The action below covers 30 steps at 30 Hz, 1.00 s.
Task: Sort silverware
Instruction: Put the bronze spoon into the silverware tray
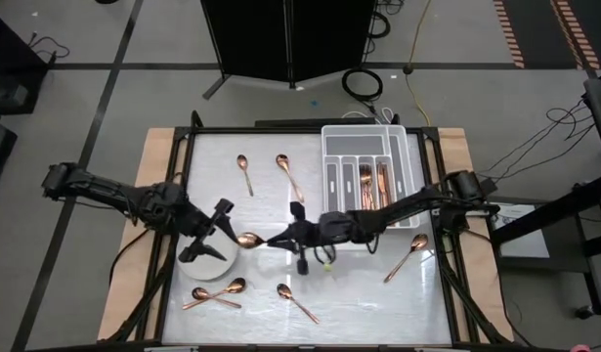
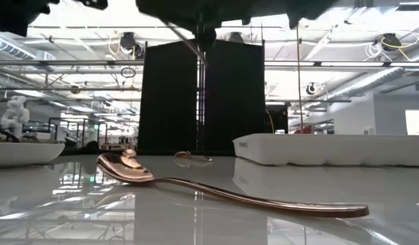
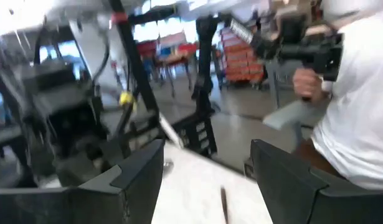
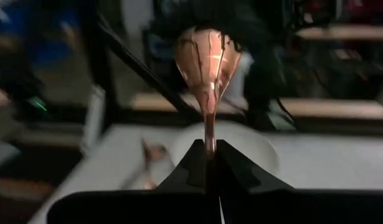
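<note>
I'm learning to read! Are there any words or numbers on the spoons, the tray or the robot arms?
None can be read. The spoon in the right gripper, the white tray and the left gripper show no letters or numbers. The shelves in the room behind are too blurred to read.

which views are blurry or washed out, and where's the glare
Left wrist view: motion-smeared throughout, with the person soft. Right wrist view: dim, background out of focus, only the spoon in the right tool sharp. Low view: the glossy table mirrors bright ceiling lights, arms silhouetted. High view: evenly lit, mild sheen on the tabletop.
</note>
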Motion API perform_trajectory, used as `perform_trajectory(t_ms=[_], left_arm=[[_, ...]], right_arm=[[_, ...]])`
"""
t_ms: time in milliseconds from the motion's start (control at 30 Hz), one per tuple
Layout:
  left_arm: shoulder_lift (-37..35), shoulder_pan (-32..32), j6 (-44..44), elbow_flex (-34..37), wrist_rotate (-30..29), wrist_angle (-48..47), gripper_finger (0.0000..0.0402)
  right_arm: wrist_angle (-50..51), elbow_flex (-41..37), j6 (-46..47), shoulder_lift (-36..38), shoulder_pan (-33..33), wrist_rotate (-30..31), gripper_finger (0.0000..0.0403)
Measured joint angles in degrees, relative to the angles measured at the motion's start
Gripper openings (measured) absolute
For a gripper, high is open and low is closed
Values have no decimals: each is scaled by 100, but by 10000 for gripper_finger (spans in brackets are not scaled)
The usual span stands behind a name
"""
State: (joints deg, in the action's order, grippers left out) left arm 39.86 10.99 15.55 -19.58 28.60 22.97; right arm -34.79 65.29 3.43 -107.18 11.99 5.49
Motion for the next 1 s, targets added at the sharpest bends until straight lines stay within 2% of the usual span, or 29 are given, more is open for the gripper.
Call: perform_trajectory(t_ms=[133, 333, 567, 733, 1000], left_arm=[[86, 171, 2, 88, -35, 370, 241], [458, 358, 22, 86, -623, 759, 241], [1551, 517, 41, 86, -766, 1930, 241], [1801, 517, 333, 84, -1220, 2199, 241], [1999, 517, 1205, 82, -1265, 2465, 241]], right_arm=[[-1337, -514, 222, -28, 84, -568, 1], [-2113, -544, 259, -192, 270, -1053, 0], [-1710, -284, 169, -221, 296, -1027, 0], [-1593, -283, 174, -225, 270, -1005, 0], [-1628, -283, 186, -251, 266, -1031, 0]])
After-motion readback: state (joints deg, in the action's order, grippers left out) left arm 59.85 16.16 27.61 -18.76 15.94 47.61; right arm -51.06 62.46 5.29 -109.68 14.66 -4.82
